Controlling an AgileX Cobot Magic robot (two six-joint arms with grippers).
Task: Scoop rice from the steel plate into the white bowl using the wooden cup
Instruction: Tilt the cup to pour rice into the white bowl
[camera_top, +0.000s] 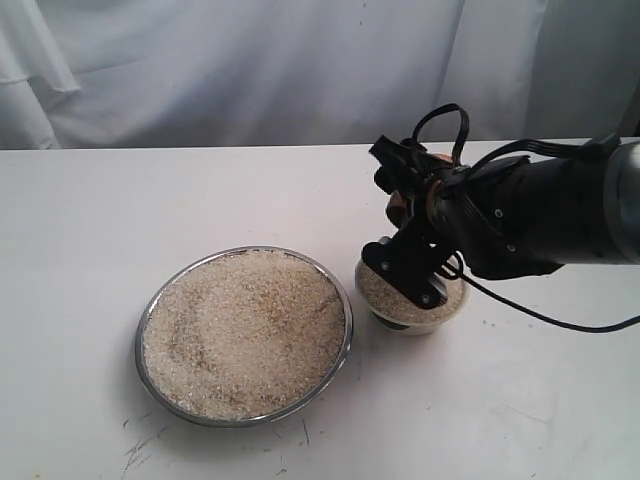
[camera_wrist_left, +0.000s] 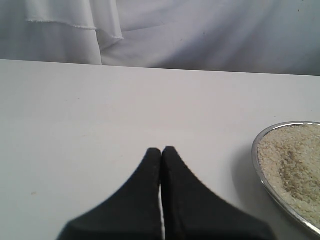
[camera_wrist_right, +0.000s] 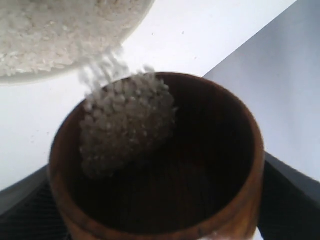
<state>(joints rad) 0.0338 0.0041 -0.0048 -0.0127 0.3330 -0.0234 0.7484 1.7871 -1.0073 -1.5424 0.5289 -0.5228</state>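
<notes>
Now, right tool (camera_top: 408, 225): clenched on the wooden cup (camera_wrist_right: 239, 202), one black finger on each side of its body.
Wooden cup: tipped on its side over the white bowl (camera_top: 428, 322), its mouth toward the bowl; dark inside, reddish-brown rim.
Rice in the cup (camera_wrist_right: 125, 125): a clump lying against the lower part of the inner wall, reaching the lip, with blurred grains falling off it toward the bowl.
White bowl: upright on the bench (camera_top: 100, 220) under the right tool, heaped with rice nearly to the rim; the tool's lower finger crosses in front of it in the exterior view.
Steel plate (camera_top: 141, 345): flat on the bench just beside the bowl, on the left-arm side; whether the rims touch I cannot tell.
Rice on the plate (camera_top: 245, 330): a broad layer covering almost the whole dish, with shallow furrows in it.
Right arm cable (camera_top: 560, 322): a thin black loop hanging low over the bench beyond the bowl.
Left tool (camera_wrist_left: 161, 152): jaws pressed together with nothing between them, above bare bench, the plate's rim off to one side.
Backdrop (camera_top: 250, 70): white cloth hanging behind the bench.
</notes>
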